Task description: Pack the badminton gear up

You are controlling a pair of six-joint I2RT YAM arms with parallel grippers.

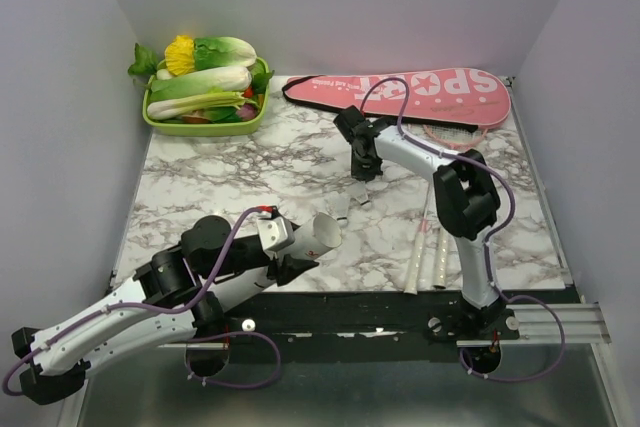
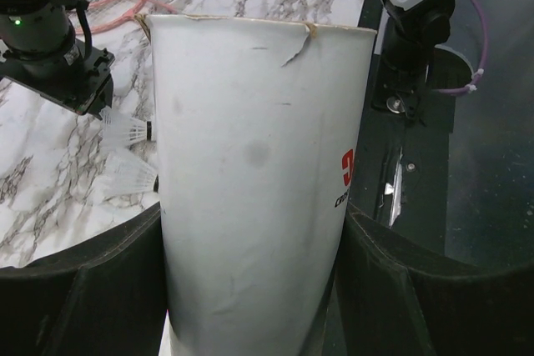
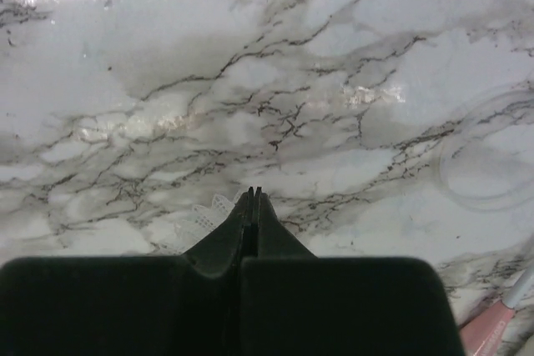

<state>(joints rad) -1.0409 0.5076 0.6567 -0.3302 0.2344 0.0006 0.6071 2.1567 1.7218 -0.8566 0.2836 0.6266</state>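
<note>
Top external view: the marble table [image 1: 230, 177] carries the long pink cover [image 1: 400, 95] with white "SPORT" lettering, lying flat along the far edge on the right. The green tray [image 1: 155, 125] of leafy vegetables sits at the far left corner. Two rackets [image 1: 422, 252] lie on the right, their handles near the right arm's base and their heads partly under the cover. At the near edge the left gripper [image 1: 288, 249] clamps the white tube [image 1: 318, 235], which lies tilted with its open end toward the middle. Two shuttlecocks [image 1: 346, 203] rest mid-table, close together. The right gripper [image 1: 363, 171] hangs just beyond them, jaws pressed fully together; a shuttlecock's white skirt shows beside its fingers.
</note>
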